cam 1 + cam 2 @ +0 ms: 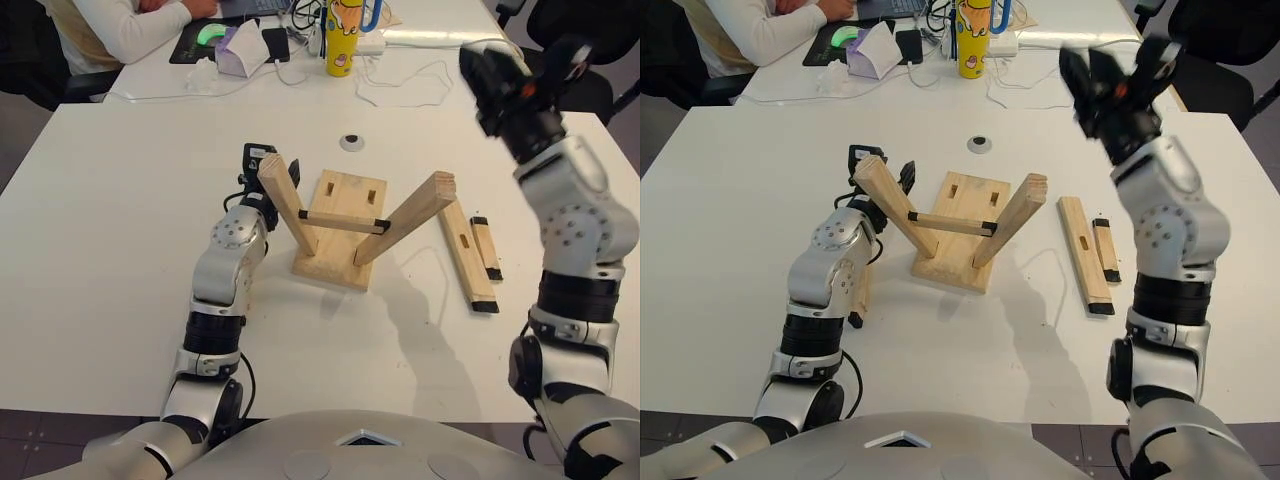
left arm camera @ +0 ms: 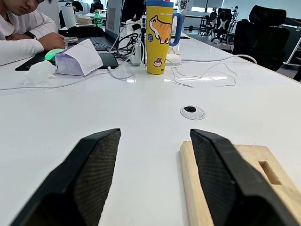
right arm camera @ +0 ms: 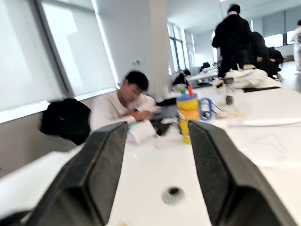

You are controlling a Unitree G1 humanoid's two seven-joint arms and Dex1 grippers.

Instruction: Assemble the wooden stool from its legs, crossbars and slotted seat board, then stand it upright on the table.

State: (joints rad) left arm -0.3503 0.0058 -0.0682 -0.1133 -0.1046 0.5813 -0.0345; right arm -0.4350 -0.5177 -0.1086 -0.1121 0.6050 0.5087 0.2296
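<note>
The slotted seat board [image 1: 342, 200] lies flat mid-table. Two legs stand in it and lean apart: the left leg [image 1: 288, 203] and the right leg [image 1: 405, 218], joined by a thin crossbar [image 1: 343, 222]. A loose leg [image 1: 467, 255] and a short crossbar [image 1: 486, 247] lie on the table to the right. My left gripper [image 1: 262, 160] sits low behind the top of the left leg, open, with nothing between its fingers [image 2: 96, 174]; the board's edge [image 2: 249, 165] is beside one finger. My right gripper [image 1: 520, 75] is raised high over the table's far right, open and empty [image 3: 157, 174].
Another wooden piece [image 1: 859, 290] lies partly hidden under my left forearm. A cable grommet [image 1: 351, 142] is set in the table behind the board. On the far desk stand a yellow mug [image 1: 343, 40], a tissue box [image 1: 243, 50] and loose cables [image 1: 400, 85].
</note>
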